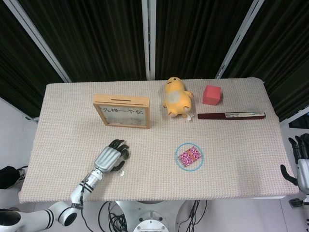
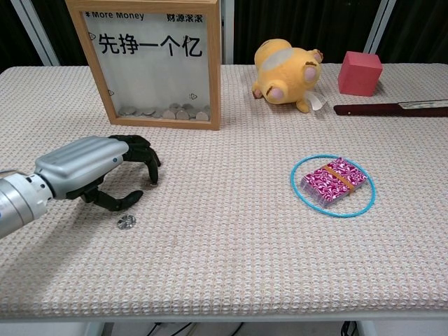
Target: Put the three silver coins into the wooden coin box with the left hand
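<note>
The wooden coin box (image 1: 121, 111) (image 2: 147, 63) stands upright at the back left, with several coins lying in its bottom behind the glass. One silver coin (image 2: 127, 222) (image 1: 122, 172) lies bare on the mat just in front of my left hand (image 2: 91, 168) (image 1: 110, 158). That hand rests low on the mat. Its fingers curl down over the spot where a second coin lay, and that coin is hidden under the fingertips (image 2: 152, 180). The thumb stays a little apart from them. No third coin shows. My right hand (image 1: 301, 162) hangs off the table's right edge with its fingers spread and nothing in it.
A yellow plush animal (image 1: 176, 98) (image 2: 287, 73) and a red cube (image 1: 212, 94) (image 2: 360, 72) sit at the back. A long dark red folded fan (image 1: 231, 115) lies to the right. A pink packet inside a blue ring (image 1: 189, 156) (image 2: 333, 183) sits mid-table.
</note>
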{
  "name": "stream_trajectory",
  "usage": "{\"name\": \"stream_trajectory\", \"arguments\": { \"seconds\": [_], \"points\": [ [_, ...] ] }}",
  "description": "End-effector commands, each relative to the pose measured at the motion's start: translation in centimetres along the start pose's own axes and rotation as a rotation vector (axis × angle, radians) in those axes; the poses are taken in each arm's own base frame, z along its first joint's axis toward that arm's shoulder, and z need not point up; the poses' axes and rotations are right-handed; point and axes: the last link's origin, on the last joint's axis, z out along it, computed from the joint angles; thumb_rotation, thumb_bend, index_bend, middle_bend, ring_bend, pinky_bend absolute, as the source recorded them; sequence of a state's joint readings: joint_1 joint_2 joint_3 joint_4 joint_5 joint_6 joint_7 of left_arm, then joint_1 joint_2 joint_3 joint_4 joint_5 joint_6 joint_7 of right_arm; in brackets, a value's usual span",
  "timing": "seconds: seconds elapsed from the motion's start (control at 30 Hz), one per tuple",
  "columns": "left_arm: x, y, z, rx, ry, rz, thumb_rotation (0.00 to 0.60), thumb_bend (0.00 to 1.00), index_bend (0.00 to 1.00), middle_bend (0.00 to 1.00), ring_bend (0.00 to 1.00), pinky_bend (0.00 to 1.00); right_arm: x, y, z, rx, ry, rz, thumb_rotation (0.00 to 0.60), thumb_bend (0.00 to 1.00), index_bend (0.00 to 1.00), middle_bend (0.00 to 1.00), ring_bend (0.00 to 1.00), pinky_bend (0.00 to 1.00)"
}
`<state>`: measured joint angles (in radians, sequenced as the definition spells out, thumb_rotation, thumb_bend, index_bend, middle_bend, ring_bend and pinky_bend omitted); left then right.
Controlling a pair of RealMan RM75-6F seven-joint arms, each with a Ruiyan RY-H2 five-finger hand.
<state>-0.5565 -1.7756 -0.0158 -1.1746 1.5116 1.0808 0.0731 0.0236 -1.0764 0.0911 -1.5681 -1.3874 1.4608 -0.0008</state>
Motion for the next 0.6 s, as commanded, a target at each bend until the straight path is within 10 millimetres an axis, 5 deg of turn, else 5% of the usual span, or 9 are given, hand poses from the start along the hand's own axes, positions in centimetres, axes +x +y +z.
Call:
{"name": "stream_trajectory", "arguments": {
  "seconds": [0.03,0.4,0.6],
  "points": [
    [-0.04,0.05,0.16,-0.003,0.003,0.004,0.6,0.2,0.42,0.21,0.07,0.12,-0.02,0.02,-0.01,-0.001,-0.001,0.0,0.6,0.31,0.0,0.0,0.0,0.0],
    [-0.57,0.09,0.9,-0.008,0.018,0.008,0.6,0.2,0.46,0.22,0.07,0.13,-0.09,0.27,0.0,-0.007,-0.003,0.001,0.6,0.31,0.0,0.0,0.0,0.0],
    [-0.62,0.12,1.1,-0.023,0.036,0.006,0.6,0.2,0.4,0.22,0.07,0.13,-0.1,0.24,0.1,-0.006,-0.005,0.001,0.6,0.31,0.0,0.0,0.0,0.0]
  ]
}}
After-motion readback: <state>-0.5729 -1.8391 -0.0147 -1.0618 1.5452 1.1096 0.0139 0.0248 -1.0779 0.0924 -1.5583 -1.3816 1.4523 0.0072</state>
